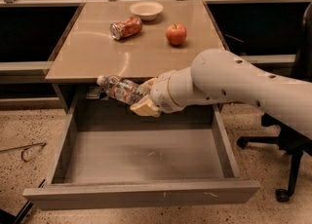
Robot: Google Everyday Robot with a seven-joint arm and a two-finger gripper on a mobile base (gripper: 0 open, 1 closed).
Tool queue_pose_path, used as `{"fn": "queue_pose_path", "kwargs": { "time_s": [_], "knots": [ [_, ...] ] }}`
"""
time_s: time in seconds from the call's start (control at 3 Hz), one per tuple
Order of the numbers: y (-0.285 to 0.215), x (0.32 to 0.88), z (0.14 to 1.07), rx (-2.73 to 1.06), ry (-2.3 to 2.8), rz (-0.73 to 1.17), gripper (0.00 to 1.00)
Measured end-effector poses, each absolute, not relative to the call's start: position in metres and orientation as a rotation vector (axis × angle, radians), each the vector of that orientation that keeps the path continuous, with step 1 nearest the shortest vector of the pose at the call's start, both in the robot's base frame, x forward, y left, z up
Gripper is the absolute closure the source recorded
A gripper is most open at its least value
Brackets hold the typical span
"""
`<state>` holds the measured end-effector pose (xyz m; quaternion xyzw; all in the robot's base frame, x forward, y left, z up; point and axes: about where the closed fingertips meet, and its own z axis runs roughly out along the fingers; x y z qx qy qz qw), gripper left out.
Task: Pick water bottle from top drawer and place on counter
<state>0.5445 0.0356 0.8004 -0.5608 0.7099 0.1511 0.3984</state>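
The water bottle, clear crinkled plastic with a white cap and a reddish label band, lies tilted in my gripper, cap pointing left and up. The gripper is shut on its lower end and holds it in the air at the counter's front edge, above the back of the open top drawer. The drawer's grey inside is bare. The tan counter stretches behind the bottle. My white arm comes in from the right.
On the counter stand a crushed red soda can, a red apple and a white bowl at the back. An office chair base stands on the floor at the right.
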Motion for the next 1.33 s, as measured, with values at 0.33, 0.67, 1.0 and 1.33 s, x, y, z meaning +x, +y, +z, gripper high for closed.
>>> {"fn": "queue_pose_path", "kwargs": {
  "time_s": [0.33, 0.67, 1.0, 1.33],
  "knots": [
    [0.038, 0.548, 0.809, -1.436, 1.783, 0.360, 1.00],
    [0.043, 0.574, 0.847, -1.488, 1.754, 0.277, 1.00],
    [0.061, 0.613, 0.878, -1.554, 1.715, 0.180, 1.00],
    [0.070, 0.653, 0.877, -1.618, 1.742, 0.110, 1.00]
  ]
}}
